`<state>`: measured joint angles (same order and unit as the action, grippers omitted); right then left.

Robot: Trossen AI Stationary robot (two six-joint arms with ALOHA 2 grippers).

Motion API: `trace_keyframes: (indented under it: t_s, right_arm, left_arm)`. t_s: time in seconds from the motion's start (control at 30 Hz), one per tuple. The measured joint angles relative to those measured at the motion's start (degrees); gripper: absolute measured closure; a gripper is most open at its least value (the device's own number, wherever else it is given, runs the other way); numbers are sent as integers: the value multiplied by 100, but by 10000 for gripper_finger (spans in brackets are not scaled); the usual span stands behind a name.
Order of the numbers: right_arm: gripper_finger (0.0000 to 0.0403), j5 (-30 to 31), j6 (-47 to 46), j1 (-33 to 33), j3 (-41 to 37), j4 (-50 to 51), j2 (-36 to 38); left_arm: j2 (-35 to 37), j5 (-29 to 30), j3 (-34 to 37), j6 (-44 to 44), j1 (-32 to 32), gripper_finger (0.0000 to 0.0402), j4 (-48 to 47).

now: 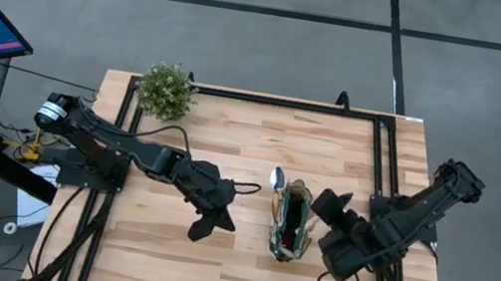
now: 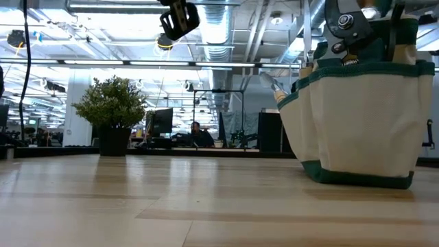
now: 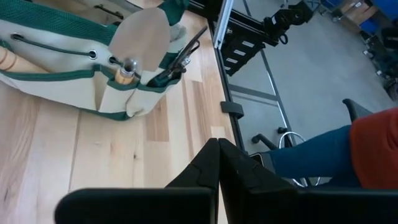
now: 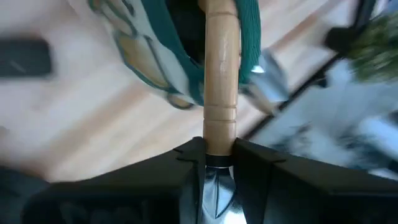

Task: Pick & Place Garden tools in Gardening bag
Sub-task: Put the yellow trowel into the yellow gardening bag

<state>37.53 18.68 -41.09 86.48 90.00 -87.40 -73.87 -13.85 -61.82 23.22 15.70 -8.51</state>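
right pincer (image 4: pixel 217 158) gripping wooden-handled tool (image 4: pixel 221 74) over gardening bag (image 1: pixel 290 222) | left pincer (image 3: pixel 219 165) closed, empty

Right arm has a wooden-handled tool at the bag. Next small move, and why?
Probably lower it further, then release. The right pincer grips the wooden-handled tool near its metal head, handle end pointing into the gardening bag. Left pincer waits shut beside it.

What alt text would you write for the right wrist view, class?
The right gripper clamps a wooden-handled garden tool at its metal neck, the handle pointing into the dark mouth of the green-trimmed gardening bag on the wooden table.
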Motion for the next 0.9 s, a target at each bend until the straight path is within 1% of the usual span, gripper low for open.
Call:
trace_keyframes:
  t_s: [0.1, 0.17, 0.37, 0.47, 0.57, 0.67, 0.8, 0.9]
  right_arm:
    - [351, 351, 569, -99, 7, 22, -47]
    - [351, 425, 606, -146, -4, -6, -119]
    - [351, 451, 224, -452, -4, 1, -95]
    - [351, 446, -19, -585, -127, 2, 45]
    - [351, 409, -163, -705, -579, -2, 297]
    - [351, 606, -88, -630, -1169, 15, 594]
    - [351, 1192, 362, -352, -1818, 8, 680]
    - [352, 1719, 511, -458, -2033, 0, 601]
  left_arm:
    - [0, 15, 0, 107, 0, 400, -2]
    - [0, 28, 0, 137, 0, 400, -2]
    - [0, 28, 0, 173, 0, 400, -2]
    - [0, 28, 0, 173, 0, 400, -4]
    - [0, 28, 0, 173, 0, 400, -4]
    - [0, 28, 0, 164, 0, 400, -4]
    - [0, 28, 0, 168, 0, 400, -4]
    - [0, 28, 0, 264, 0, 400, -4]
